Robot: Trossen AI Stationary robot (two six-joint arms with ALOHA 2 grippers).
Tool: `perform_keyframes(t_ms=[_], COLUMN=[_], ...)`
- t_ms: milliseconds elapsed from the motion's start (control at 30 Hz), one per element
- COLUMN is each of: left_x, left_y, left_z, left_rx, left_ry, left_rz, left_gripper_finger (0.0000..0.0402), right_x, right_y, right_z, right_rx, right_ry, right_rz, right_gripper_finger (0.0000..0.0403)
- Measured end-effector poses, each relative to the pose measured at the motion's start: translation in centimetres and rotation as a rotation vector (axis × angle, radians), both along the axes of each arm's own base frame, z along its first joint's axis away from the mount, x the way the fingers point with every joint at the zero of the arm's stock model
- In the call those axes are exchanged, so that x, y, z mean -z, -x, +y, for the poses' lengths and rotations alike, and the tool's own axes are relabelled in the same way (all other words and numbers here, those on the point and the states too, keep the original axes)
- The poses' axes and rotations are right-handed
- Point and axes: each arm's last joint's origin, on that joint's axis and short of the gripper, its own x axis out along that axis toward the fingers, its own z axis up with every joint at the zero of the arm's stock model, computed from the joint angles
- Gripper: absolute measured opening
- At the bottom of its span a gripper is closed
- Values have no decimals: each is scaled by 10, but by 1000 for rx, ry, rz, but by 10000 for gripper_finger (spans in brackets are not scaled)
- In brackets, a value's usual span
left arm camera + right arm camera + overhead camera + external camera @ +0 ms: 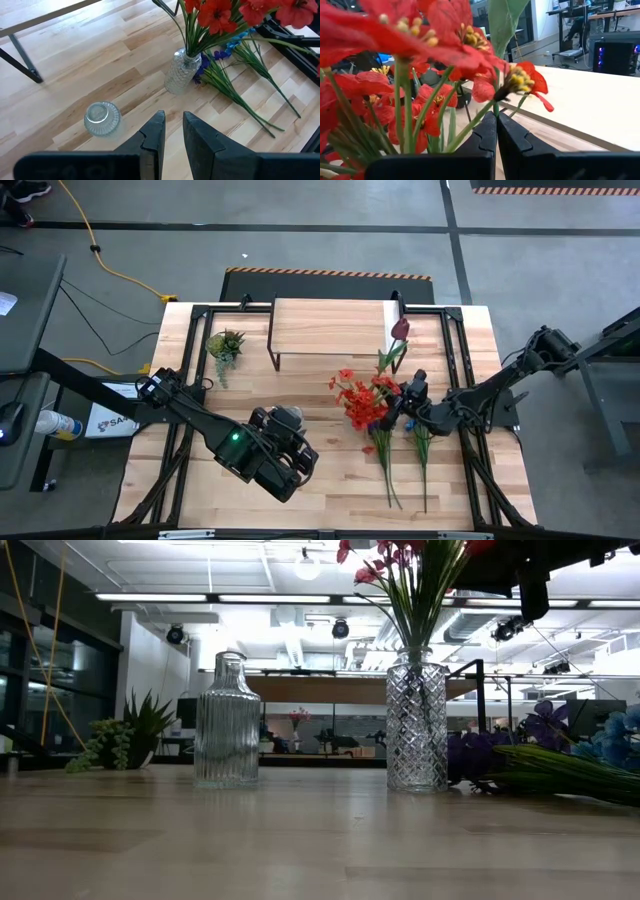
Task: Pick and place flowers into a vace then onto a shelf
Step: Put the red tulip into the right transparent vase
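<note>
Black fingers of the right gripper are pressed together among red flowers standing in the cut-glass vase. Stems look light and springy; best pinched low. Left gripper, slightly parted, hovers near the ribbed bottle. Shelf lies beyond.

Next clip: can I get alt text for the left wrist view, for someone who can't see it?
Seen past the left gripper, whose two dark fingers stand slightly apart and hold nothing, a cut-glass vase of red flowers stands on the wooden table. An empty ribbed glass bottle stands nearer, loose blue and purple flowers lie beside the vase, and a shelf leg shows beyond.
</note>
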Motion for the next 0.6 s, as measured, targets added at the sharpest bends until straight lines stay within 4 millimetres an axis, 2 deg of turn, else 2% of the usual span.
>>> perform_keyframes(t_ms=[600], left_x=[-1], left_y=[0], left_z=[1], left_rx=[-10], left_ry=[-30], left_rz=[-22], left_gripper_finger=[104], right_x=[1], right_y=[-5], right_z=[-5], right_rx=[-28], right_ry=[-27], right_rz=[-12], right_gripper_finger=[0])
